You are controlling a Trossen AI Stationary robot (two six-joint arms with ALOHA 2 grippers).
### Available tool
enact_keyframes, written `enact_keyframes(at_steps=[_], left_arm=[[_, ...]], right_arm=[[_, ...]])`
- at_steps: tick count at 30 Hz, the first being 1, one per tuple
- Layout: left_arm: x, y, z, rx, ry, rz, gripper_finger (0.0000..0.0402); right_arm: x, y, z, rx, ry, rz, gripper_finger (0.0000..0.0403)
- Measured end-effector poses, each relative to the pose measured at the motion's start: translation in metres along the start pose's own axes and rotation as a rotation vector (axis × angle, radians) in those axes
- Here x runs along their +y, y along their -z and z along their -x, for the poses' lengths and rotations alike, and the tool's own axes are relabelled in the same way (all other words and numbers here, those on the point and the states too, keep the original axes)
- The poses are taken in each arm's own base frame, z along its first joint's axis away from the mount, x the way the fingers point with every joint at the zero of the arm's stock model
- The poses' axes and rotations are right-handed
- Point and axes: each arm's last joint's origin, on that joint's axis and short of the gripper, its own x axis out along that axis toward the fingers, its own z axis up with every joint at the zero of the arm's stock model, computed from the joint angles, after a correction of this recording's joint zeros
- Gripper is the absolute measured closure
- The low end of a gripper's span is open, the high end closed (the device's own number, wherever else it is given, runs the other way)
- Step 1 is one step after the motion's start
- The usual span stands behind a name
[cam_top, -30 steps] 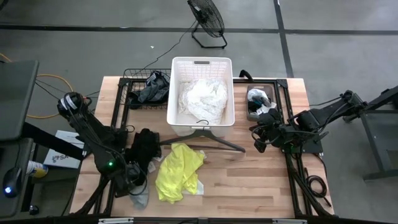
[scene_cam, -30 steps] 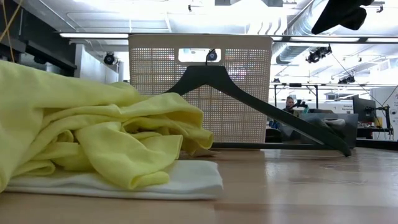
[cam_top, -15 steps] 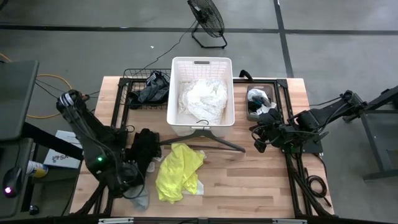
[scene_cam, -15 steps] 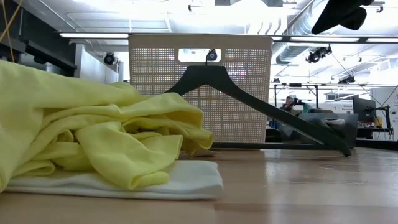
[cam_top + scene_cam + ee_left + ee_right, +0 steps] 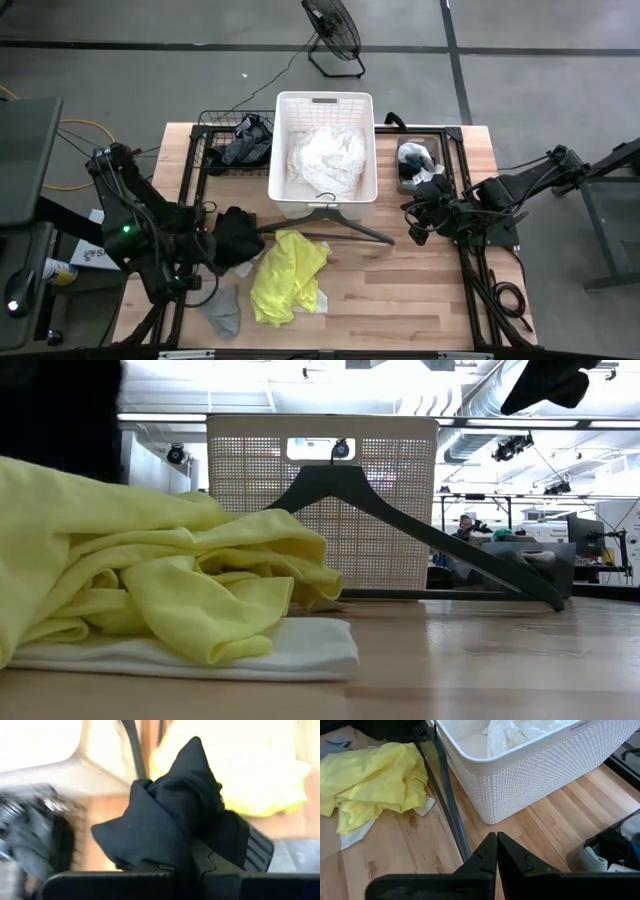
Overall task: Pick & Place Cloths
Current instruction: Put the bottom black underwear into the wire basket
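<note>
At the table's front edge lie a grey cloth [image 5: 222, 312] and a yellow cloth [image 5: 285, 275] on a white one [image 5: 318, 300]. Just behind, near the left edge, the left gripper [image 5: 215, 250] is clenched on a black cloth [image 5: 237, 235], lifted off the table [image 5: 400, 290]. Mid-table lies one hanger [image 5: 325, 222]. At the right edge the right gripper [image 5: 418, 215] waits, clenched on nothing. At the back edge, one basket [image 5: 323, 103] holds one white lacy cloth [image 5: 325, 160]. By appearances, several cloths are placed, including dark ones [image 5: 245, 145] at the back left; several remain.
</note>
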Motion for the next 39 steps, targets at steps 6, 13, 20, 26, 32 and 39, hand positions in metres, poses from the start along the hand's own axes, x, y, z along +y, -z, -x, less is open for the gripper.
enact_keyframes(at_steps=[6, 13, 20, 26, 32, 39], left_arm=[[0.006, -0.006, 0.005, -0.136, -0.104, -0.135, 0.0398], [0.011, -0.012, 0.008, -0.312, -0.291, -0.202, 0.0398], [0.02, -0.017, 0.016, -0.529, -0.529, -0.221, 0.0398], [0.054, -0.024, 0.017, -0.565, -0.686, -0.09, 0.0398], [0.098, -0.026, 0.015, -0.483, -0.84, 0.089, 0.0398], [0.141, -0.02, 0.011, -0.319, -0.92, 0.327, 0.0398]], right_arm=[[0.0, 0.0, 0.0, 0.0, 0.0, 0.0, 0.04], [0.0, 0.0, 0.0, 0.0, 0.0, 0.0, 0.04], [0.0, 0.0, 0.0, -0.001, 0.001, 0.001, 0.04], [0.0, 0.0, 0.0, -0.013, 0.012, 0.001, 0.04], [-0.001, -0.001, 0.0, -0.021, 0.02, 0.0, 0.0401], [-0.001, -0.001, 0.0, -0.022, 0.021, 0.01, 0.0401]])
